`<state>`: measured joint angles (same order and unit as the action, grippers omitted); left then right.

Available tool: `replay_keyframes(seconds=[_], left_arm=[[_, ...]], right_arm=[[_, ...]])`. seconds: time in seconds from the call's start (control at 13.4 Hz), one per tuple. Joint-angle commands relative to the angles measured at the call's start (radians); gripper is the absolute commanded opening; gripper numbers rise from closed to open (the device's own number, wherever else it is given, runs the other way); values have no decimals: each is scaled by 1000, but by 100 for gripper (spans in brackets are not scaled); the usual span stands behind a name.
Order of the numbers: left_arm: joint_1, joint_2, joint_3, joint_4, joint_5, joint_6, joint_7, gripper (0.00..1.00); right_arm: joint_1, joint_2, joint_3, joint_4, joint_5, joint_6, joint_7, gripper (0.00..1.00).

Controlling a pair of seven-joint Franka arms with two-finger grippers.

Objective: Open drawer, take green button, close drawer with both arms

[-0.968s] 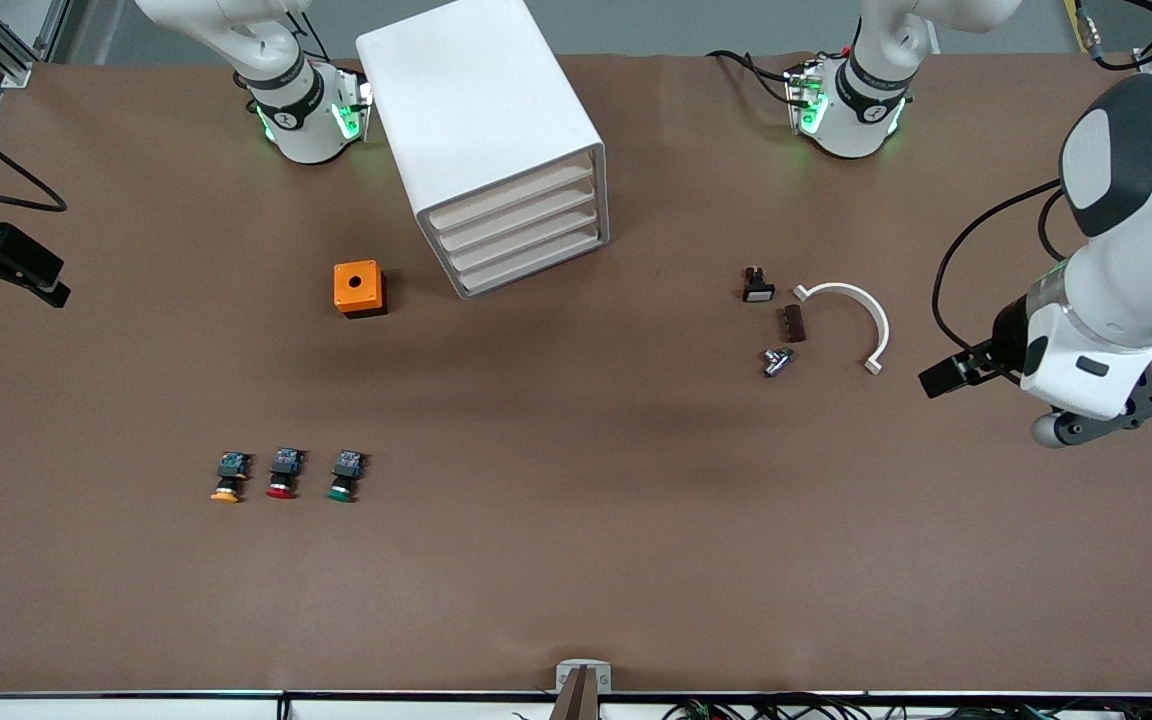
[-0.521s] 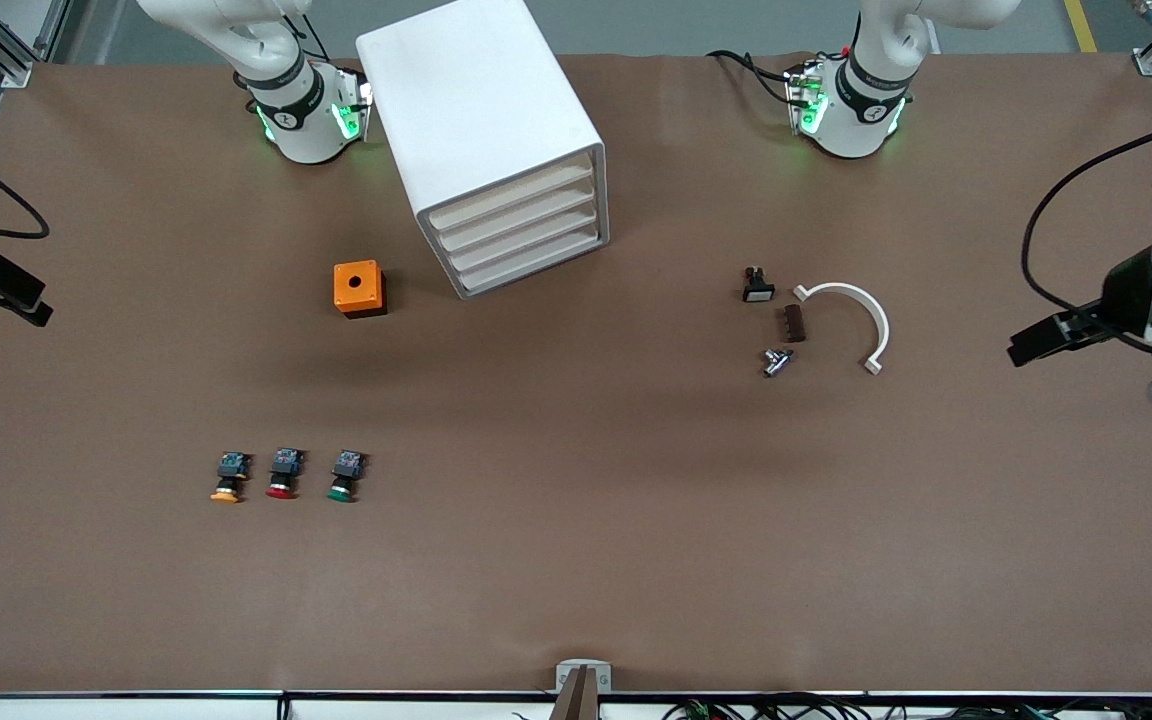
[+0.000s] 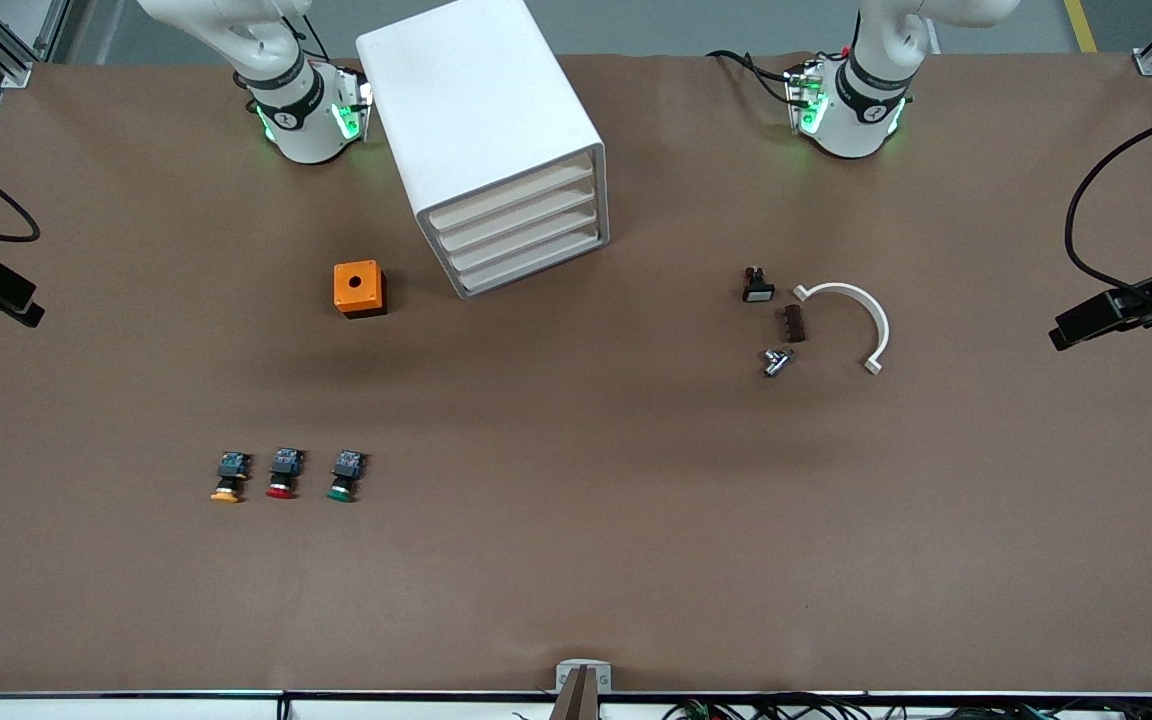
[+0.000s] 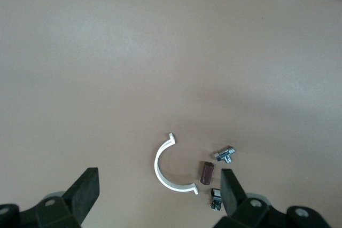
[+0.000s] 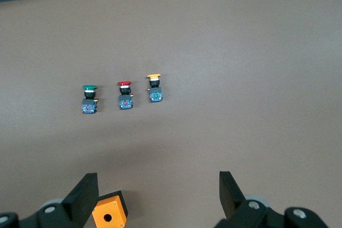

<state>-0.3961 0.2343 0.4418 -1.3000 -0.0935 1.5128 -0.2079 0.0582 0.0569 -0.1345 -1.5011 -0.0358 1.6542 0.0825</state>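
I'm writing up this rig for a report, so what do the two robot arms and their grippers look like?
Both are glossy white robot arms with black joint bands; the right arm's base and the left arm's base glow with green lights, and black cables run to the left base. The left gripper and right gripper are matte black, with two flat wedge-shaped fingers and round silver screws. A black looped cable hangs by the left wrist.

Glossy white arms (image 3: pixel 296 110) with black joint bands, green-lit bases, apparently black tools (image 4: pixel 160 196).
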Motion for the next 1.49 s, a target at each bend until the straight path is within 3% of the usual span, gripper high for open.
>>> replay_keyframes(seconds=[0.0,0.67,1.41], left_arm=[[-1,-47,-6,-30,24,-11,15,100],[-14,-200,-47,-168,24,-16,4,100],[-7,-184,-57,-165,23,-43,15,100]], right_arm=[[-29,-14,15,-10,13,4,-13,100],[-29,-15,16,-11,11,10,-15,100],[-34,-19,16,-11,11,13,-15,100]])
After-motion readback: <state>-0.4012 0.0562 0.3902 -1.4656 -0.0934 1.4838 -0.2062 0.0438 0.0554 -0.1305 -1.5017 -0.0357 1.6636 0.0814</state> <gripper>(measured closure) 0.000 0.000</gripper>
